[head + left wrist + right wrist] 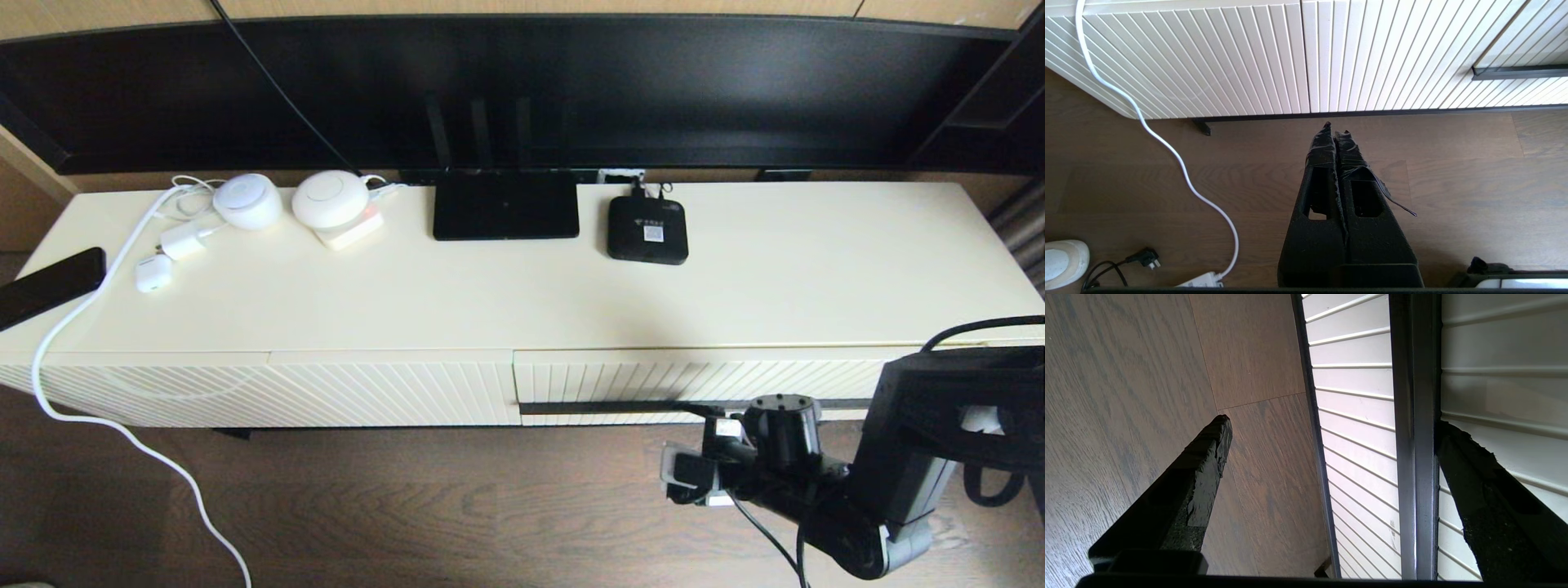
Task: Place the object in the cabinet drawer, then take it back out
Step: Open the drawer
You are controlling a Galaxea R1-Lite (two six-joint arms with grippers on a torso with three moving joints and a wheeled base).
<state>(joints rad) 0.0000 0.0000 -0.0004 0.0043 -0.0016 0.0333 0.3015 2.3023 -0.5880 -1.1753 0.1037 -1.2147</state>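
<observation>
The black organizer box is not in any view. The cream ribbed drawer (694, 377) is closed, and its long dark bar handle (604, 407) runs along the front. My right gripper (710, 416) is at the handle's middle stretch, low in front of the cabinet. In the right wrist view the right gripper (1331, 426) is open, with the handle (1414, 457) between its fingers, close against one finger (1474, 477). The other finger (1208, 457) hangs over the wood floor. My left gripper (1336, 130) is shut and empty above the floor, in front of the cabinet base.
On the cabinet top sit a flat black router (505, 204), a small black square device (647, 230), two white round devices (331, 198), chargers and a phone (51, 286). A white cable (49, 359) trails down to the floor. The handleless ribbed panel (392, 392) is on the left.
</observation>
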